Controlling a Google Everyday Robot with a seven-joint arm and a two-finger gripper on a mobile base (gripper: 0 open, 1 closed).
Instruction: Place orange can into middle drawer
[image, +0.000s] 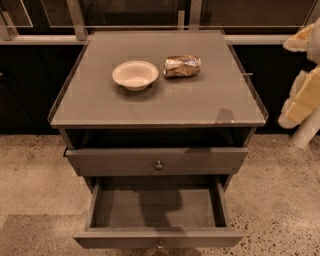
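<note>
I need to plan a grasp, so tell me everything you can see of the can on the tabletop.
The can is a small, shiny metal drink can, silver with orange-gold patches, crumpled and dented. It lies on its side, long axis left to right, on the grey tabletop toward the back, just right of the white bowl, apart from it. Only the tabletop touches it. The tool is at the right edge of the view, well clear of the can.
</note>
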